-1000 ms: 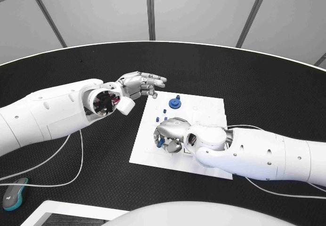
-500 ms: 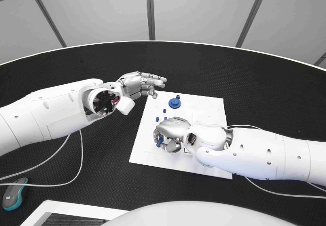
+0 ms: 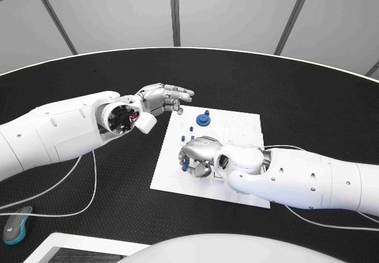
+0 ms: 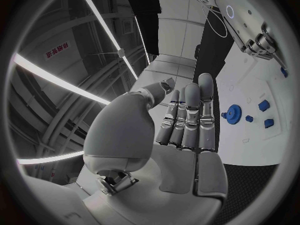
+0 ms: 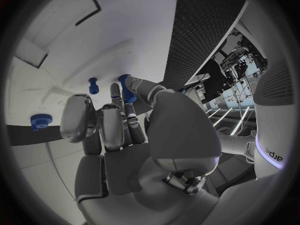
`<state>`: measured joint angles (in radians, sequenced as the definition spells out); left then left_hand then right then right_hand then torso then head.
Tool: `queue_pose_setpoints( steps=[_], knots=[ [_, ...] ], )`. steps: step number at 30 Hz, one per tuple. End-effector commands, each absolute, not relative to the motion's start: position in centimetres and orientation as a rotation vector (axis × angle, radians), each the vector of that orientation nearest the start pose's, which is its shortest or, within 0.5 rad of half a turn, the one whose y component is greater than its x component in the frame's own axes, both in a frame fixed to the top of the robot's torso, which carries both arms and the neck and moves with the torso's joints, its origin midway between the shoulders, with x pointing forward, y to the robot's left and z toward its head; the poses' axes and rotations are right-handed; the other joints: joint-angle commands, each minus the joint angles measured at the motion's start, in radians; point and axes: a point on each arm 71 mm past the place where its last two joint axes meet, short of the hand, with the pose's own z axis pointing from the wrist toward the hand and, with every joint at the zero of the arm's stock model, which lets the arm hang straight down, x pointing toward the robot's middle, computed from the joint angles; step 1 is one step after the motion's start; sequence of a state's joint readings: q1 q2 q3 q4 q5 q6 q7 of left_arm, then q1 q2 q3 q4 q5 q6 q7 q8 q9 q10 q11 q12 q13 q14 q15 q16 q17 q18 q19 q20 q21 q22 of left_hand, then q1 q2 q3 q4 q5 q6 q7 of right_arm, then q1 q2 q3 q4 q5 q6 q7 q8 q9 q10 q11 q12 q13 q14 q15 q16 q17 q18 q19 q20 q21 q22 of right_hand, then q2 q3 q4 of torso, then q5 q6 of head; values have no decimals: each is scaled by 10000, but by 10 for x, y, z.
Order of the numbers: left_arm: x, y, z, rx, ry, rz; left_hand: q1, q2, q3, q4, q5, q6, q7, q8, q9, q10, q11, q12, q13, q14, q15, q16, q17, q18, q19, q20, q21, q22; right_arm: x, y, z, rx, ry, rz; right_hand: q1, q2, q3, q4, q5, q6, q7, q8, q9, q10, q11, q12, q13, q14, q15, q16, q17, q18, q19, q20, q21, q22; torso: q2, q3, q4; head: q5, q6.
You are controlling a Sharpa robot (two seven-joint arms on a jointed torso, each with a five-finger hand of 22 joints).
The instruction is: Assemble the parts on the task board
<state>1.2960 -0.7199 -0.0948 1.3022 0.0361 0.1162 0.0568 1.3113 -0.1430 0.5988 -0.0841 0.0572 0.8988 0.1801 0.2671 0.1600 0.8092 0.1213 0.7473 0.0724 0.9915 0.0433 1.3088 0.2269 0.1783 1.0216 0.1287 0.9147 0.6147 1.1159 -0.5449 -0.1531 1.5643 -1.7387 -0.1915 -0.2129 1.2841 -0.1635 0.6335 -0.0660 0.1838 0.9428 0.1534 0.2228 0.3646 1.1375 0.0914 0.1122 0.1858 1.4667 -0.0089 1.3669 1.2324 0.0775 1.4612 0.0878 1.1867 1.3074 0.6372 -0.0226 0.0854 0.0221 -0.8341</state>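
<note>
Your left hand [image 3: 164, 99] hovers over the black table [image 3: 95, 82] just off the far left corner of the one white task board [image 3: 237, 129], holding nothing, with its fingers extended side by side. On the board you have one round blue geared part [image 3: 204, 118] standing near the far edge and three smaller blue parts [image 3: 191, 130] just nearer than it. Your right hand [image 3: 199, 156] rests low over the board's middle, pinching one blue part [image 5: 127, 87] between thumb and fingers.
</note>
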Motion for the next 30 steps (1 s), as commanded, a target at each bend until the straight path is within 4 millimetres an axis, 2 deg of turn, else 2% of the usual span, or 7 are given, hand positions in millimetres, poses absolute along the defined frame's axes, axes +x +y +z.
queue_pose_setpoints(
  steps=[1, 14, 16, 18, 21, 22, 30],
  knots=[
    [524, 189, -181, -11067, 19076, -16366, -24, 69, -17, 61, -17, -22, 48, -57, 14, -47, 13, -51, 10, -59, 40, -37, -14, 71, -11, 51, -60, -10, 411, -41, -252, -6251, 17596, 7459, -39, -79, -53, 29, 35, -86, 1, -48, -9, -78, -20, -56, -13, 309, 93, -60, -15, 48, 17, 55, -55, 22, 5, 4, 4, 4, -9],
    [524, 190, -181, -11080, 19071, -16343, -24, 69, -17, 61, -17, -22, 48, -57, 14, -47, 13, -51, 10, -59, 40, -37, -14, 71, -11, 51, -60, -10, 408, -44, -248, -6057, 17307, 7673, -80, -148, -62, 35, 47, -154, -12, -97, -24, -149, -24, -58, -22, 291, 93, -97, -62, 60, 0, 63, -111, -10, 6, 14, 6, 0, -6],
    [524, 190, -181, -11088, 19066, -16332, -24, 69, -17, 61, -17, -22, 48, -57, 14, -47, 13, -51, 10, -59, 40, -37, -14, 71, -11, 51, -60, -10, 407, -46, -246, -5942, 17123, 7803, -131, -247, -20, 44, 63, -562, -2, -337, -118, -510, 25, -163, -99, 269, 137, -152, -132, 92, -46, 84, -290, -125, 5, 17, 2, 11, -10],
    [524, 190, -181, -11093, 19062, -16325, -24, 69, -17, 61, -17, -22, 48, -57, 14, -47, 13, -51, 10, -59, 40, -37, -14, 71, -11, 51, -60, -10, 405, -48, -244, -5840, 16942, 7931, -176, -396, -43, 27, 43, -1187, -196, -673, -261, -1033, 130, -320, -220, 197, 205, -329, -388, 172, -186, 142, -765, -437, 4, 22, -3, 12, -17],
    [525, 191, -181, -11095, 19062, -16322, -24, 69, -17, 61, -17, -22, 48, -57, 14, -47, 13, -51, 10, -59, 40, -37, -14, 71, -11, 51, -60, -10, 403, -51, -241, -5728, 16755, 8073, -307, -564, -348, 87, 38, -1793, -382, -998, -382, -1476, 170, -291, -333, 85, 241, -627, -780, 269, -319, 194, -1310, -807, 2, 19, -1, 3, -18],
    [525, 191, -181, -11096, 19062, -16320, -24, 69, -17, 61, -17, -22, 48, -57, 14, -47, 13, -51, 10, -59, 40, -37, -14, 71, -11, 51, -60, -10, 402, -52, -240, -5701, 16713, 8110, -320, -597, -581, 126, -22, -2051, -509, -1105, -443, -1732, 193, -270, -402, 49, 252, -749, -942, 318, -369, 205, -1600, -1009, 2, 16, 0, 0, -19],
    [526, 193, -182, -11134, 19027, -16260, -38, 70, -31, 88, -17, -41, 54, -79, 12, -62, 18, -53, 12, -65, 47, -37, -13, 70, -9, 58, -80, -26, 391, -74, -230, -5181, 16258, 8357, -232, -492, -1419, 336, -144, -1905, -424, -1052, -382, -1987, 186, 100, -558, 21, 248, -952, -1196, 354, -327, 205, -1943, -1279, -17, 16, -12, -29, -19]
  ],
)
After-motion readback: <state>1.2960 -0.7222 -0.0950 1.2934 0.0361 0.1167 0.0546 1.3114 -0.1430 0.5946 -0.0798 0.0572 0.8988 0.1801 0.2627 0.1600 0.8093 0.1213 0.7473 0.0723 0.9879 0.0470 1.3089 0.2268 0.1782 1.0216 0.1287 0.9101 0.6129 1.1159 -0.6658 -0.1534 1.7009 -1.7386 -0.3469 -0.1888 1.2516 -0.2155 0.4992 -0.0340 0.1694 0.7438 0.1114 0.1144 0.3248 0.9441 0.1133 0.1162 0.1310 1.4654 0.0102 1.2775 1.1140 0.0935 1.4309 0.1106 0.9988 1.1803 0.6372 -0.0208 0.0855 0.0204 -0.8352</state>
